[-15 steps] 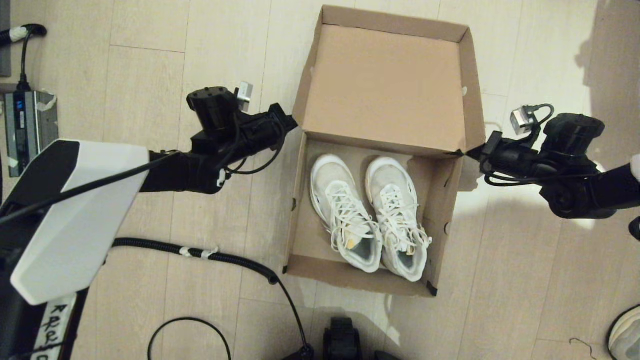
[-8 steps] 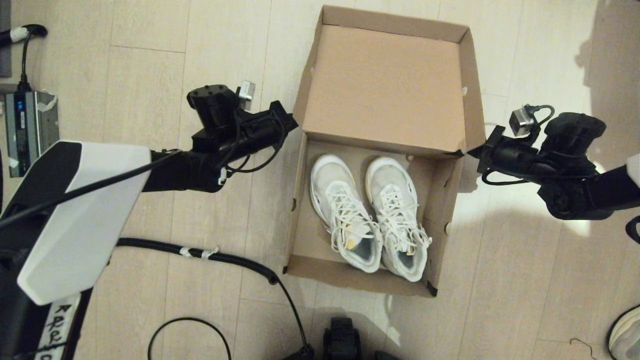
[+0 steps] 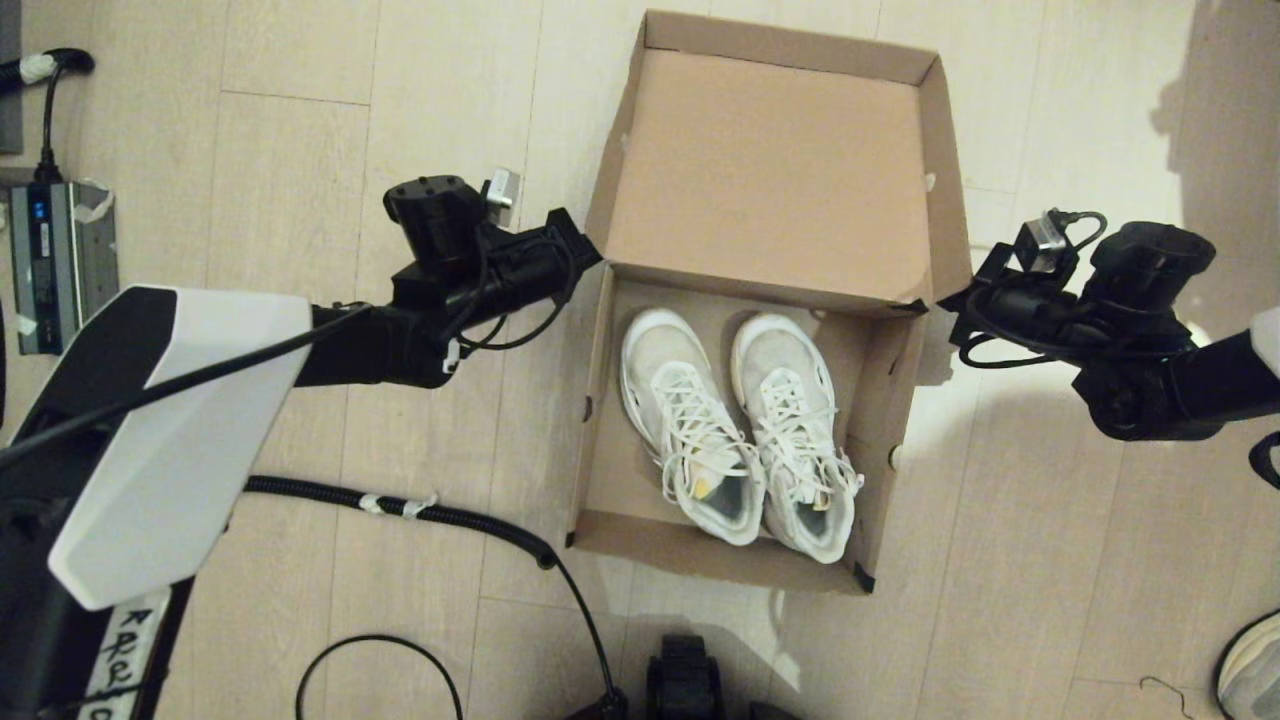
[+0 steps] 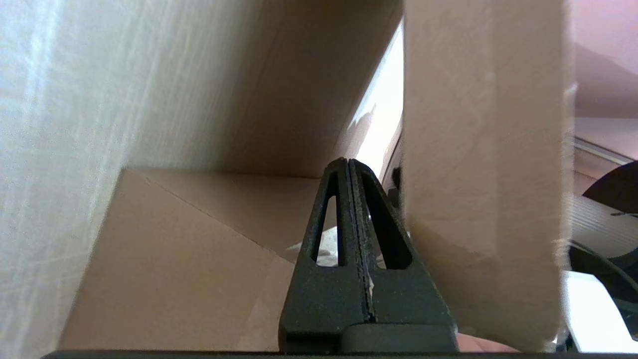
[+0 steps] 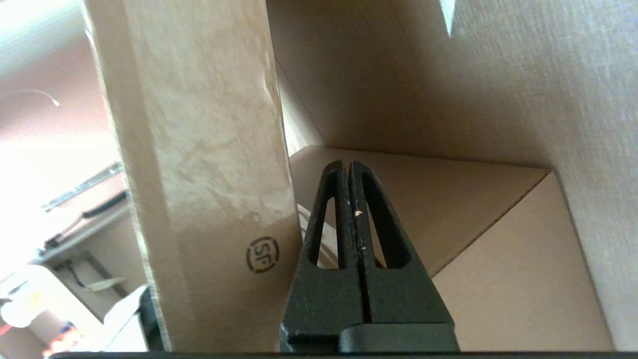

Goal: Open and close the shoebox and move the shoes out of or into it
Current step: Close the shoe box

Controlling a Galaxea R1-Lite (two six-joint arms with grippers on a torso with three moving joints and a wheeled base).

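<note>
The brown cardboard shoebox (image 3: 600, 400) stands open on the floor, its hinged lid (image 3: 770, 170) raised at the far side. Inside lie the two white lace-up sneakers (image 3: 735, 425), side by side with toes toward the lid. My left gripper (image 3: 583, 245) is shut, its tip at the lid's left lower corner, under the lid flap (image 4: 478, 149). My right gripper (image 3: 952, 298) is shut too, its tip at the lid's right lower corner beside the side flap (image 5: 199, 149). Neither holds anything.
Black cables (image 3: 450, 520) curl across the wooden floor in front of the box. A grey power unit (image 3: 55, 250) lies at the far left. A lone white shoe (image 3: 1255, 660) peeks in at the lower right corner.
Both arms have crept inward toward the lid's lower corners, and the right wrist has turned a little. The lid and shoes have not visibly moved.
</note>
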